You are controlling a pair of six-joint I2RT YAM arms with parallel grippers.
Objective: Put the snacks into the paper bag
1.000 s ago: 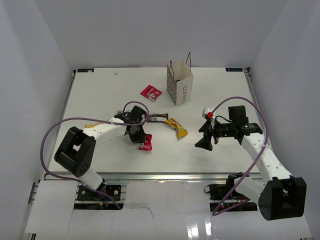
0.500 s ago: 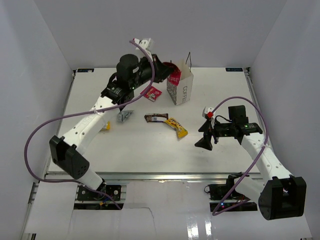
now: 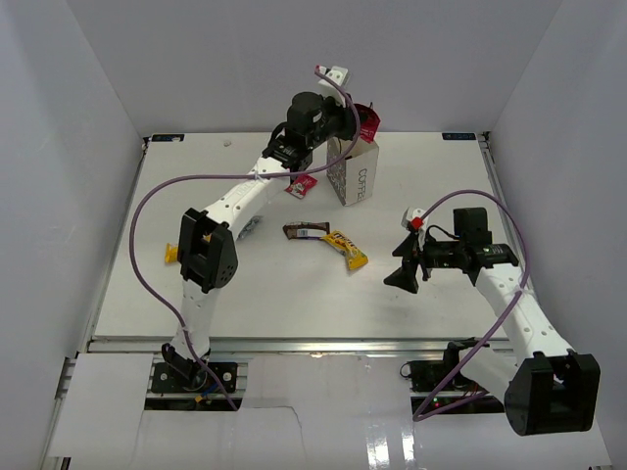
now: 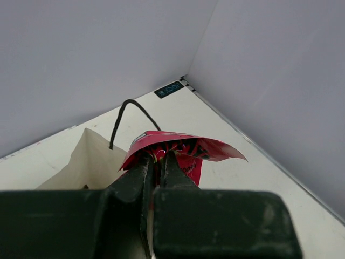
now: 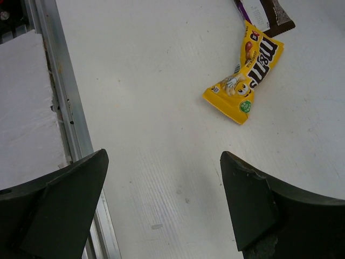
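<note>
The white paper bag (image 3: 355, 176) stands upright at the back of the table, and its rim (image 4: 89, 162) and black handle (image 4: 126, 114) show in the left wrist view. My left gripper (image 3: 360, 121) hangs just above the bag's mouth, shut on a pink-red snack packet (image 3: 369, 124) (image 4: 183, 147). On the table lie another pink-red packet (image 3: 301, 186), a dark brown bar (image 3: 306, 231) (image 5: 272, 15) and a yellow packet (image 3: 348, 252) (image 5: 247, 81). My right gripper (image 3: 404, 267) (image 5: 164, 205) is open and empty, right of the yellow packet.
A silver-grey packet (image 3: 253, 227) peeks out beside the left arm's forearm. A small yellowish packet (image 3: 171, 253) lies at the left by that arm's elbow. The table's metal front rail (image 5: 59, 102) runs close to my right gripper. White walls enclose the table.
My left arm lifted the pink-red packet from the table's middle and carried it up and right, to above the bag's mouth. The right arm has stayed put.
</note>
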